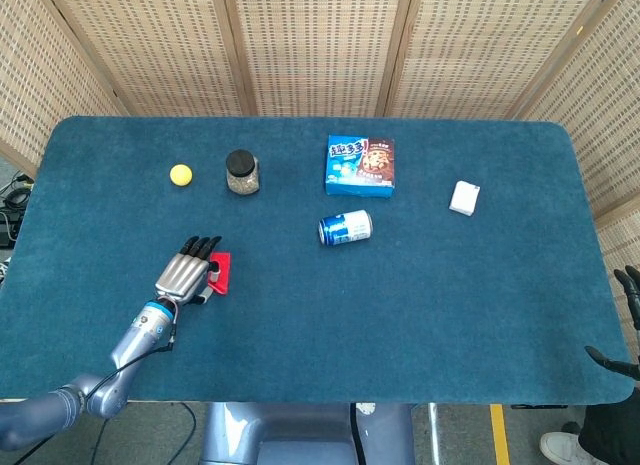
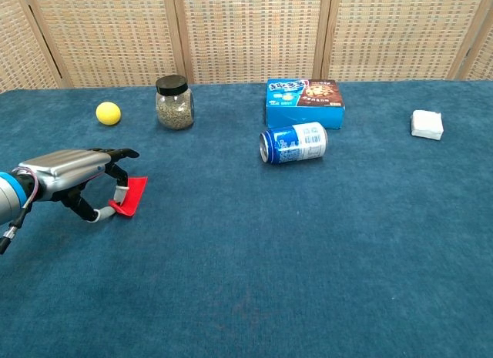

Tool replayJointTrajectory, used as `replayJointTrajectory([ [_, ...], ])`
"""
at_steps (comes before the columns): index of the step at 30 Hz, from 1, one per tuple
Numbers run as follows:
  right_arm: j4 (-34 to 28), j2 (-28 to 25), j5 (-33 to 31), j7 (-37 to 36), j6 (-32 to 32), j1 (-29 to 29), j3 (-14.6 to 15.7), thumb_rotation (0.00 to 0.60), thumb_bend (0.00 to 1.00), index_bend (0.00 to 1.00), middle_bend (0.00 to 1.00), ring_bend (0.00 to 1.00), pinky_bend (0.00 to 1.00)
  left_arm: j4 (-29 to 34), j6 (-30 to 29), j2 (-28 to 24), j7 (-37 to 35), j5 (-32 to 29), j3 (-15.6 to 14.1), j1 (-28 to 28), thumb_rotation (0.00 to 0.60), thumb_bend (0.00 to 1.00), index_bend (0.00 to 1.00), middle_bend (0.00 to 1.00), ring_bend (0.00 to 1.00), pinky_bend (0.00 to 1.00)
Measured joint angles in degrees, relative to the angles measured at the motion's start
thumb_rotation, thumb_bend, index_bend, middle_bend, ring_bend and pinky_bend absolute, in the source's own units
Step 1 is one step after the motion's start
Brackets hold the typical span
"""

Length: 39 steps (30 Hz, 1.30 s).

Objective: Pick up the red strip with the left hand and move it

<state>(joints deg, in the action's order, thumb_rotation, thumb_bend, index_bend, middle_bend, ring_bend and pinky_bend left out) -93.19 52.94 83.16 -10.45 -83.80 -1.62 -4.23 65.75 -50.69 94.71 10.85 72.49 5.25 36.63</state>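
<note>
The red strip [image 2: 131, 195] lies at the table's front left, its near end tipped up off the cloth; the head view shows the red strip [image 1: 220, 271] too. My left hand [image 2: 71, 173] reaches in from the left and pinches that raised end between the thumb below and a fingertip above, with the other fingers arched over it. From above, the left hand [image 1: 186, 274] covers the strip's left side. Only dark fingers of my right hand [image 1: 628, 288] show, past the table's right edge, spread and holding nothing.
A yellow ball [image 2: 108, 112] and a black-lidded jar [image 2: 175, 102] stand behind the strip. A blue can [image 2: 293, 142] lies on its side mid-table, with a blue snack box [image 2: 304, 93] behind it. A small white block [image 2: 427, 124] sits far right.
</note>
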Motion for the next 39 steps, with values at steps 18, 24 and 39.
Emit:
replayJointTrajectory([
  [18, -0.07, 0.08, 0.02, 0.33, -0.17, 0.02, -0.01, 0.6, 0.0, 0.03, 0.0, 0.0, 0.0, -0.67, 0.85, 0.94, -0.19, -1.69, 1.49, 0.96, 0.6, 0.43, 0.67, 0.0, 0.0, 0.0],
  [24, 0.12, 0.28, -0.75, 0.71, 0.53, -0.27, -0.23, 0.6, 0.0, 0.04, 0.0, 0.0, 0.0, -1.24, 1.87, 0.84, -0.09, -4.16, 5.38, 3.48, 0.6, 0.43, 0.67, 0.0, 0.0, 0.0],
  [39, 0.37, 0.78, -2.65, 2.04, 2.36, -1.14, -0.8, 0.6, 0.0, 0.04, 0.0, 0.0, 0.0, -7.63, 2.83, 2.37, -1.46, -10.11, 15.9, 11.87, 0.6, 0.42, 0.68, 0.0, 0.0, 0.0],
])
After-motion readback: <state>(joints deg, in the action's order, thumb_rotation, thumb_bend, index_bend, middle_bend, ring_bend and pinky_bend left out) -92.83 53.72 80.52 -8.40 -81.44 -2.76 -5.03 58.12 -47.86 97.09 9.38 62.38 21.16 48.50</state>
